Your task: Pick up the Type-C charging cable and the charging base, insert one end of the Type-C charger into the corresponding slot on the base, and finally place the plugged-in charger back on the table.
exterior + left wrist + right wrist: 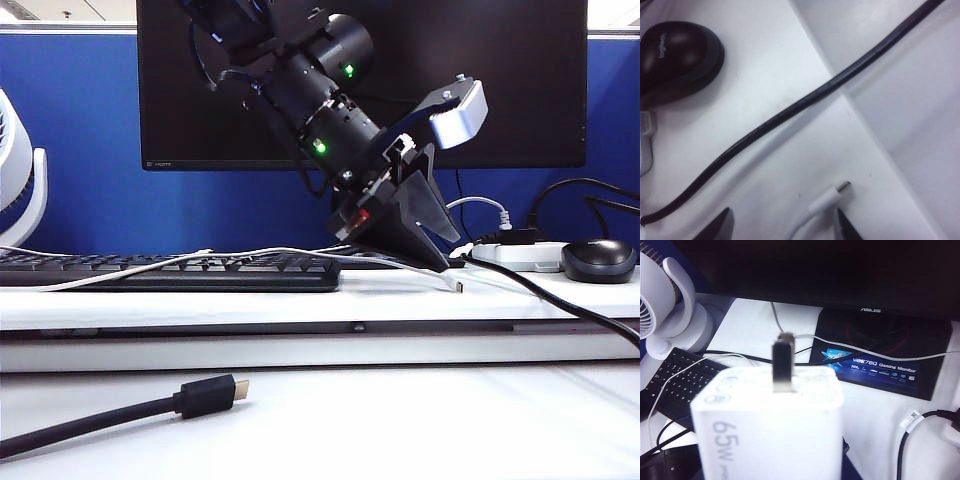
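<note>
The Type-C charging cable [280, 251] is a thin white cord running along the raised shelf over the keyboard. Its plug end [831, 198] lies flat on the shelf near the edge. My left gripper [785, 227] reaches down to the shelf [440, 262] and stands open, its black fingertips [722, 225] either side of the plug without touching it. In the right wrist view the charging base [770, 425], a white block marked 65W with metal prongs upward, fills the foreground. My right gripper [767, 467] is shut on it, and its dark fingers barely show at the block's sides.
A thick black cable [790, 107] crosses the shelf and drops over its edge beside the plug. A black mouse [598, 260] and white power strip [520, 255] sit right of the left gripper. Keyboard [170, 272], monitor [360, 80], fan [15, 170]. A gold-tipped black plug [205, 395] lies on the table [420, 420].
</note>
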Controlling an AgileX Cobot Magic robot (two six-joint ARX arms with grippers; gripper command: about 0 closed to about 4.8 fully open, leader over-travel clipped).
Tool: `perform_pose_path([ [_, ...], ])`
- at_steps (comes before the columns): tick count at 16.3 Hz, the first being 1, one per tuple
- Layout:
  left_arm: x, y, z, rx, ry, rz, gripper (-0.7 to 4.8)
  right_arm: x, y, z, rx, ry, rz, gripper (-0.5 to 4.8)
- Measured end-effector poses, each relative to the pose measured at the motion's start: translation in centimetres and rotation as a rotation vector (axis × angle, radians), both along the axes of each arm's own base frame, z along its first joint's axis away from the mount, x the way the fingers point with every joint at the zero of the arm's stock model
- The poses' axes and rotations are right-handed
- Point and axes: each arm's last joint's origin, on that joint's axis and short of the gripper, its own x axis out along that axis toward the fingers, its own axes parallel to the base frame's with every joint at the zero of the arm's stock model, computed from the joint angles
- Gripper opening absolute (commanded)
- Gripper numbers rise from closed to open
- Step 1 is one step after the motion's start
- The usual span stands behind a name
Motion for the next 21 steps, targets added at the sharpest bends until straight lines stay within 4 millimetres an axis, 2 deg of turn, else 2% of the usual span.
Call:
perform_pose_path([
  [3,0.3,-0.3,-1.5,0.018,0.027,-0.004,2.37,0.0,0.0,0.0,0.001,0.000,0.001,-0.06],
  [5,0.3,-0.3,-1.6,0.017,0.029,-0.005,2.34,0.0,0.0,0.0,0.000,0.000,0.001,-0.06],
  [7,0.3,-0.3,-1.6,0.015,0.032,-0.007,1.60,0.0,0.0,0.0,0.000,0.000,0.000,-0.06],
  [11,-0.1,-0.3,-2.0,0.048,0.070,-0.013,0.46,0.0,0.0,0.0,0.001,0.000,0.001,-0.06],
  [16,-0.5,-0.5,-1.6,0.048,0.116,0.013,-0.06,0.0,0.0,0.0,0.001,0.000,0.001,-0.06],
  [21,-0.7,-0.1,-1.4,0.062,0.182,0.086,-0.06,0.0,0.0,0.0,0.000,0.000,0.001,-0.06],
])
